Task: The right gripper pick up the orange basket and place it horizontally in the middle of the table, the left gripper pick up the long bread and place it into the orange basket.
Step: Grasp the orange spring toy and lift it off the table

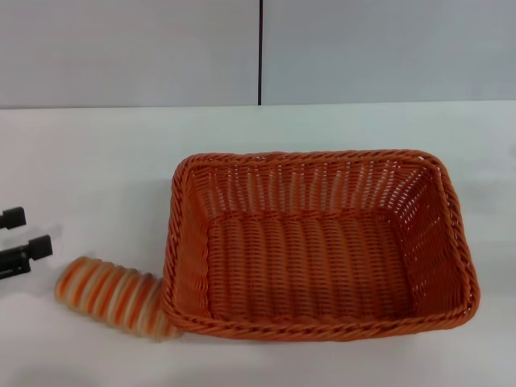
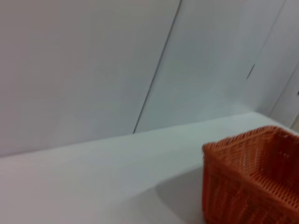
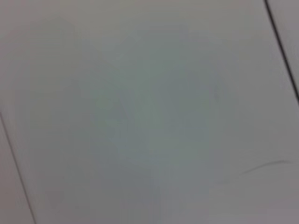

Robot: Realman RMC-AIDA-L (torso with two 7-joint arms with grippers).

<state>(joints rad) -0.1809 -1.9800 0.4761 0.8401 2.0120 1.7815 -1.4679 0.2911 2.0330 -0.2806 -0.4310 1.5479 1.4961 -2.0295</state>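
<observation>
The plain white flat counter (image 1: pixel 97 161) fills my head view from the grey panelled wall (image 1: pixel 129 48) down to the near edge. On it the large rectangular orange woven basket (image 1: pixel 318 246) with flared sides and a braided rim lies long side across, a little toward three o'clock of the middle, and nothing is inside it. My left wrist view catches one corner of the same basket (image 2: pixel 254 179) standing on the counter (image 2: pixel 93 182), with the wall (image 2: pixel 84 65) behind.

The small oblong bread loaf (image 1: pixel 113 297), ridged with cream and orange crosswise stripes, lies on the counter at about eight o'clock from the basket's middle. It is outside the basket, tilted slightly, and its three o'clock end touches or tucks just under the basket's near corner; I cannot tell which.

My left tool (image 1: pixel 18 235) shows at the nine o'clock edge of the head view as two black blocky fingertips, one above the other with a clear gap between them. It is parted and grips nothing. It sits just beside the loaf, at roughly ten o'clock from the loaf's outer end, not touching it.

My right tool does not appear anywhere; my right wrist view shows only a pale grey surface (image 3: pixel 140 112) with thin dark seams.
</observation>
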